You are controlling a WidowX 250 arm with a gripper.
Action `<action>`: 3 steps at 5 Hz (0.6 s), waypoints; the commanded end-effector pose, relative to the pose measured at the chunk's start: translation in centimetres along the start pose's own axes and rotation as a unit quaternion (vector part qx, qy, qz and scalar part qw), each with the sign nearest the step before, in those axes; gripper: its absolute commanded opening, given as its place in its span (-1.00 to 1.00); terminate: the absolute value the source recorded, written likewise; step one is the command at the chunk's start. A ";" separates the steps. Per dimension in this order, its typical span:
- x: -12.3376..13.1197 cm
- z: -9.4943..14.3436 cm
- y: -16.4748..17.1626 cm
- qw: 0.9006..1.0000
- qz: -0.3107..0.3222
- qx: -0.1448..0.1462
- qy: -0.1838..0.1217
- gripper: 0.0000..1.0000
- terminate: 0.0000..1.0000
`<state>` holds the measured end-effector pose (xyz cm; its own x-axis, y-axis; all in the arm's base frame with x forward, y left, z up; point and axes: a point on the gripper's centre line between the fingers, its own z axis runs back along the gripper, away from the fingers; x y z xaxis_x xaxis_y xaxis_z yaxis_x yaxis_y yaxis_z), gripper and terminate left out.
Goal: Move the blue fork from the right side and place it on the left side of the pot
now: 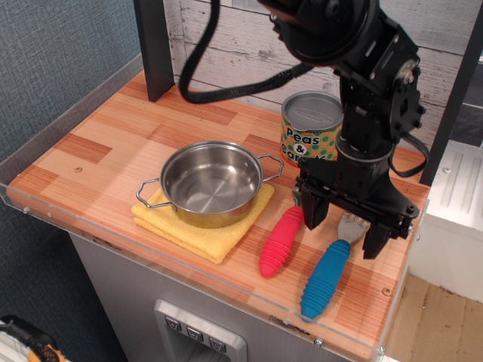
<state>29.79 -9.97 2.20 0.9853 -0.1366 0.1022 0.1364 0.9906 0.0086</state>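
The blue fork (324,280) lies on the wooden counter at the right, handle toward the front edge, grey tines pointing back. My gripper (345,228) hangs open just above the tines, one finger (315,212) left of them and the other to their right. It holds nothing. The pot (208,183), shiny steel with two wire loop handles, stands empty on a yellow cloth (201,229) at the counter's middle, well left of the gripper.
A spoon with a pink-red handle (280,242) lies between pot and fork, its bowl hidden behind the gripper. A "Peas & Carrots" tin can (309,129) stands behind it. A clear rim (189,264) edges the counter's front. A black post (153,45) stands at the back left.
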 end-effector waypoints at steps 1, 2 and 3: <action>0.2 0.3 -1.5 1.000 -0.011 -0.013 -0.017 1.00 -1.00; 0.0 -0.1 -1.8 1.000 -0.009 -0.013 -0.013 1.00 -1.00; -0.2 -0.7 -1.7 1.000 0.001 -0.011 -0.005 1.00 -1.00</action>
<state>29.47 -11.30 0.82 0.9868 -0.1325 0.0925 0.1339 0.9910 -0.0089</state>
